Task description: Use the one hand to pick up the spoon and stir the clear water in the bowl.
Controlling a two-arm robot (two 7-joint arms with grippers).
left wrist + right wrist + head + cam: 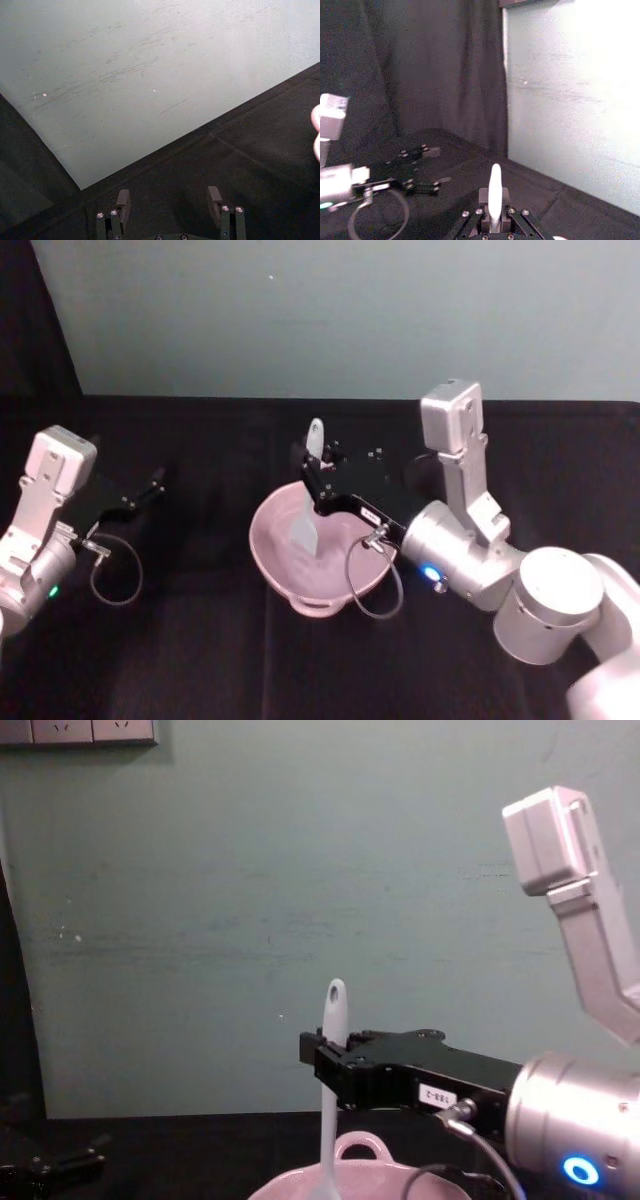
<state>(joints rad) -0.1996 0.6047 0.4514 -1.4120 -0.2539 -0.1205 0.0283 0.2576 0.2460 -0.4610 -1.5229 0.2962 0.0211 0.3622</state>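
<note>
Spoon (306, 528) stands upright, blade in the bowl (266, 548), handle pinched between the fingers of my right gripper (313, 473), while my left gripper (170, 201) sits aside, fingers spread.

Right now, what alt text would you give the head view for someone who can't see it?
The right tool holds a white spoon upright by its handle, blade down inside a pink bowl on a black table. The left tool sits idle at the left.
</note>
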